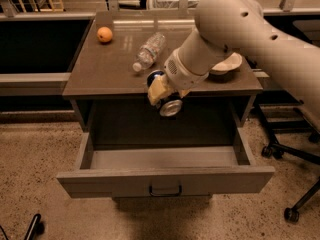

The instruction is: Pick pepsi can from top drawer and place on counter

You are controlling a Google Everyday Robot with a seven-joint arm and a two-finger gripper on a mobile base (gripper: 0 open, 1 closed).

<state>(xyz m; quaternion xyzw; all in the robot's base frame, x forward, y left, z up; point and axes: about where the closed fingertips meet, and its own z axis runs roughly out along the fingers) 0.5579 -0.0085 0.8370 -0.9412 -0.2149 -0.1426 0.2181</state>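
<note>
Blue-and-silver pepsi can is pinched between the fingers of the gripper, tilted on its side with 1 silver end facing the camera. It hangs at the front edge of the counter, above the open top drawer and well off the drawer floor. Whether the can's lower rim is above the counter lip is hard to judge from this angle.

Risks: the can could strike the counter's front edge if carried inward before it is high enough. A knock there could loosen a grip that appears to cover only part of the can. Released at this tilt, it would probably roll. A sweep to the left risks hitting the clear water bottle, which lies on its side. The white bowl sits just behind the arm.

Open room: bare counter lies front-left, between the bottle and the front edge. The orange is well apart, near the rear-left corner.
</note>
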